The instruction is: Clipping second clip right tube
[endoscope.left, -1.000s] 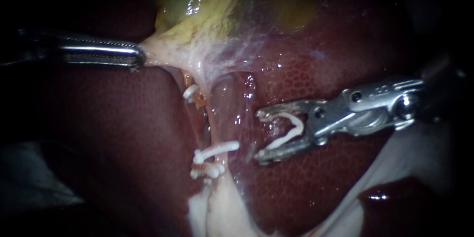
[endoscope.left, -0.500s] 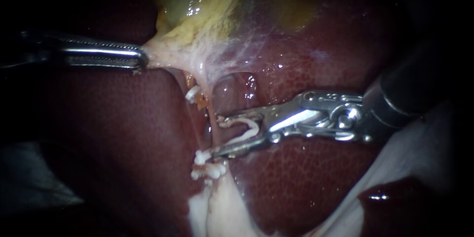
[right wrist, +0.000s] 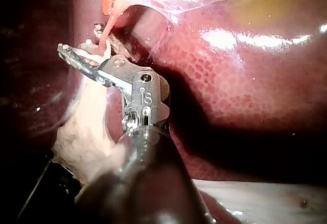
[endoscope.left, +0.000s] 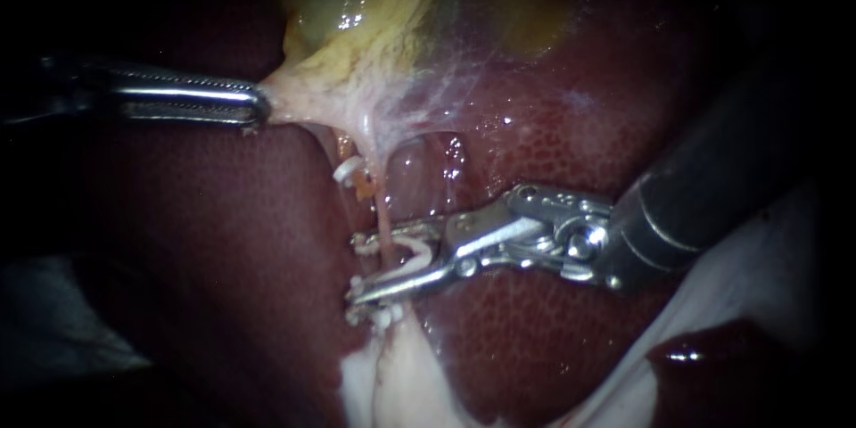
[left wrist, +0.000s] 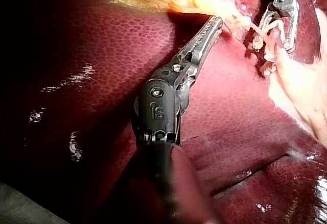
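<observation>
My left instrument (endoscope.left: 257,107) comes in from the left, its jaws shut on the pale edge of the yellowish gallbladder (endoscope.left: 374,27) and holding it taut; the left wrist view shows the same grip (left wrist: 218,24). My right instrument (endoscope.left: 357,266) reaches across the liver (endoscope.left: 223,259), its jaws carrying a white clip (endoscope.left: 412,248) and standing one on each side of the thin pink right tube (endoscope.left: 383,209). Just below them a clip (endoscope.left: 382,310) sits on that tube. In the right wrist view the jaws (right wrist: 76,55) straddle the tube (right wrist: 104,38).
A further white clip (endoscope.left: 346,168) sits higher up on the left tube. Pale whitish tissue (endoscope.left: 749,259) lies under my right instrument's shaft at the lower right. Dark liver surface surrounds the tubes on both sides.
My right instrument has moved left with its clip, from beside the tube to astride it, and its jaws stand closer together. My left instrument has stayed put.
</observation>
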You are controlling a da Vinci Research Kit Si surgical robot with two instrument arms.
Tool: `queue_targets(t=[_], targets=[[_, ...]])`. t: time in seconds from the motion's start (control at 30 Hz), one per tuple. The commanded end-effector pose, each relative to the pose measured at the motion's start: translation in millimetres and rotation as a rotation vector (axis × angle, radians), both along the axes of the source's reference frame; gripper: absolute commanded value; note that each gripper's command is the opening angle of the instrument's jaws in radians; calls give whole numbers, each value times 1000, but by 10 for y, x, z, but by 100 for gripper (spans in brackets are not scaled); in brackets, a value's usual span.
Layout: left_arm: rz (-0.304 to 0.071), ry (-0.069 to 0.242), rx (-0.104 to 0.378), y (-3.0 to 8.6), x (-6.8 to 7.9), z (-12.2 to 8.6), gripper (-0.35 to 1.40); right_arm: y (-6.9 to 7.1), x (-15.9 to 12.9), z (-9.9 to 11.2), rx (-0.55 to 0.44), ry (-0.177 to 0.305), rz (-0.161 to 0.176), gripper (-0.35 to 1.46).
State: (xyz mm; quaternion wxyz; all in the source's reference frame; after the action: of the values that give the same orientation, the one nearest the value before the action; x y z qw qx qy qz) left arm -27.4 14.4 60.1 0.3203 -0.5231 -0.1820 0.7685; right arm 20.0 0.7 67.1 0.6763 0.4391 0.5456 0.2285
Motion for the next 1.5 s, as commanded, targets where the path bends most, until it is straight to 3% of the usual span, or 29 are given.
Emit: queue_targets(t=[0.03,0.23,0.47,1.0,1.5], targets=[[0,0,0,0,0,0,-35,0,0,-4,8,8,-2,49],[0,0,0,0,0,0,-35,-7,3,-24,44,54,-25,46],[0,0,0,0,0,0,-35,-6,2,-30,49,75,-56,39],[-3,2,-1,0,-1,1,-35,-5,-11,-30,127,48,-62,-34],[-2,2,-1,0,-1,2,-35,-9,-17,-31,135,40,-56,-35]])
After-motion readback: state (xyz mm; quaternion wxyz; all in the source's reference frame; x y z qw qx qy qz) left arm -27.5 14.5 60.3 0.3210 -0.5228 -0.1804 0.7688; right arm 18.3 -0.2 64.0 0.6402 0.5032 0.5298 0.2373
